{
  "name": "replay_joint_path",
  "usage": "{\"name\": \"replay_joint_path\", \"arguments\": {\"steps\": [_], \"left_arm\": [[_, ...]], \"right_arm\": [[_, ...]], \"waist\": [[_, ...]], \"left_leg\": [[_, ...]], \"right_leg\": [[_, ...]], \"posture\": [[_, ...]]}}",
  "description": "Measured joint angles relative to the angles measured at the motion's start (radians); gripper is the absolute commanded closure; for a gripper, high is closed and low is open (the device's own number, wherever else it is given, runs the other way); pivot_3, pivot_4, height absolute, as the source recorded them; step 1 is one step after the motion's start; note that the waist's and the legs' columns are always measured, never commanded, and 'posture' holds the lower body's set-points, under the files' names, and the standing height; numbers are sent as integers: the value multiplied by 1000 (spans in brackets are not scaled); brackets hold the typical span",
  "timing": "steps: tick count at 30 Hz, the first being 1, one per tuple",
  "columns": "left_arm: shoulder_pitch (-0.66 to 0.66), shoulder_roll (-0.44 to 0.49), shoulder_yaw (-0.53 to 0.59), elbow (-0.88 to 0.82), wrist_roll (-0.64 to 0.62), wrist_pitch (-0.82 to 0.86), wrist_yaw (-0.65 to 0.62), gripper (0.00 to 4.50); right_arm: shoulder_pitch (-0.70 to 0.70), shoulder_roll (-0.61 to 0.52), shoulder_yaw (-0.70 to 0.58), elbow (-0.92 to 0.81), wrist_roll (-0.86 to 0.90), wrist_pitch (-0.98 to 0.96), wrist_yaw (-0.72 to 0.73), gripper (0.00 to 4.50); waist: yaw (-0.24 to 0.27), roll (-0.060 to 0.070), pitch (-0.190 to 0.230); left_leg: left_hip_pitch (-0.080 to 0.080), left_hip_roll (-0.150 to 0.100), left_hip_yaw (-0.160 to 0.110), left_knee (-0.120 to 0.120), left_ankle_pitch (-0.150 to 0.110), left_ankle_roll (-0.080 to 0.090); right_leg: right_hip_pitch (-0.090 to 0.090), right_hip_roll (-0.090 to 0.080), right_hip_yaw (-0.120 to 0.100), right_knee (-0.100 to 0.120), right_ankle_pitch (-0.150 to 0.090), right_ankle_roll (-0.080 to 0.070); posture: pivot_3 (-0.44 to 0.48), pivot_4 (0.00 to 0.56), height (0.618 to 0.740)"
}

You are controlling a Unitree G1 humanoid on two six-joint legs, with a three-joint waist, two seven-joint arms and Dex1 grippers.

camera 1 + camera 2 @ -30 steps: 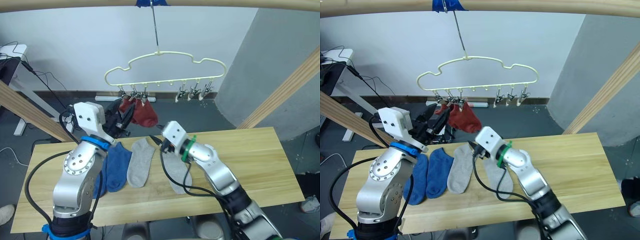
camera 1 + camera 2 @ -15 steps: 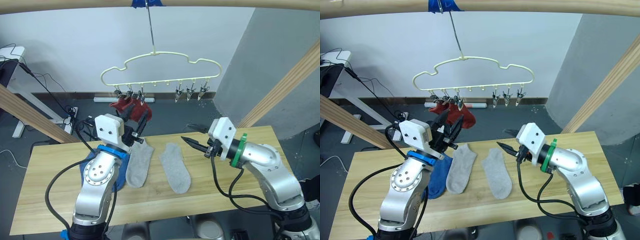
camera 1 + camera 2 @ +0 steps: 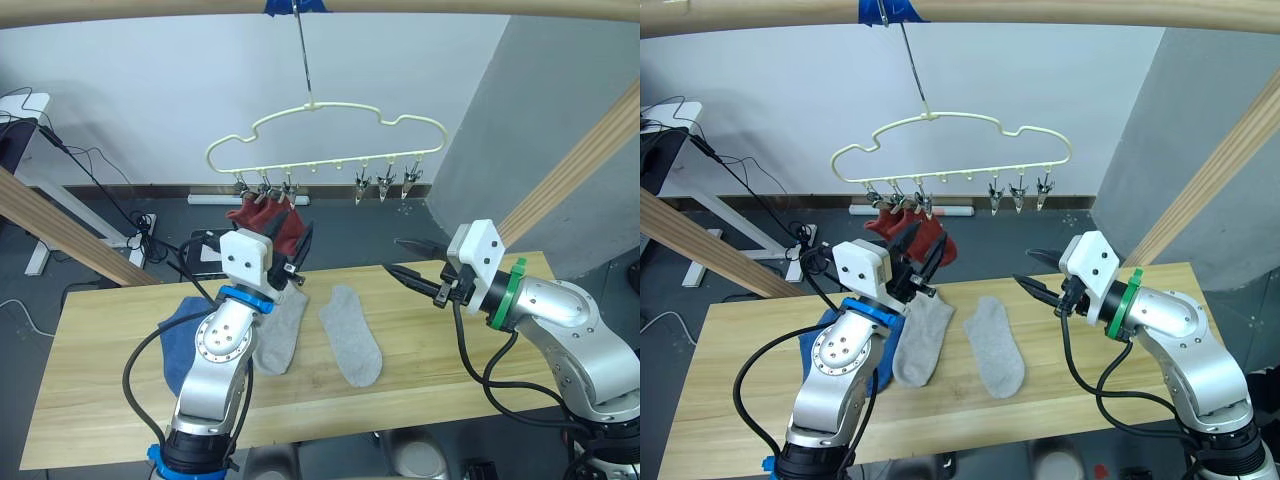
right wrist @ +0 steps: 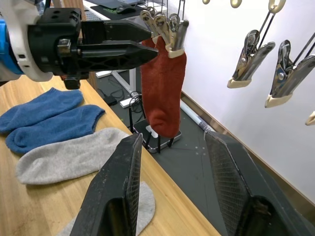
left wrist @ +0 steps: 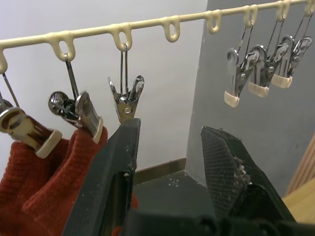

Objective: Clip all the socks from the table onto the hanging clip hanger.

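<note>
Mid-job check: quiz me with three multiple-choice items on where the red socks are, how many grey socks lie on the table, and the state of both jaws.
1. Where are the red socks?
A. flat on the table
B. hanging from the clip hanger
C. in the right gripper

2. How many grey socks lie on the table?
A. none
B. two
C. four

3. How do the jaws of the left gripper and right gripper stand?
A. both open, holding nothing
B. both shut on socks
C. left shut on a clip

Key: 1 B, they dangle from clips at the left end of the clip hanger; 2 B, two lie side by side beside the blue socks; 3 A, each wrist view shows a gap between bare fingers.
</note>
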Motion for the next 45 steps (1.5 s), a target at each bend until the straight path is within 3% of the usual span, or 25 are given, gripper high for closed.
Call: {"name": "replay_joint_path", "arguments": {"steps": [11,45], "left_arm": [[-95,-30,33,69,15,3,51,2344],[-181,-81,61,88,5,100,121,2344]], "right_arm": [[-2,2,9,-6,6,-7,-32,2439],[-24,2,8,-25,69,-12,-48,2439]], "waist": [[-3,0,0],[-11,0,0]], "left_leg": [[0,0,0,6,0,0],[0,0,1,7,0,0]], "right_leg": [[2,1,1,0,2,3],[2,0,2,0,3,4]], "posture": [[-296,274,740],[-301,269,740]]}}
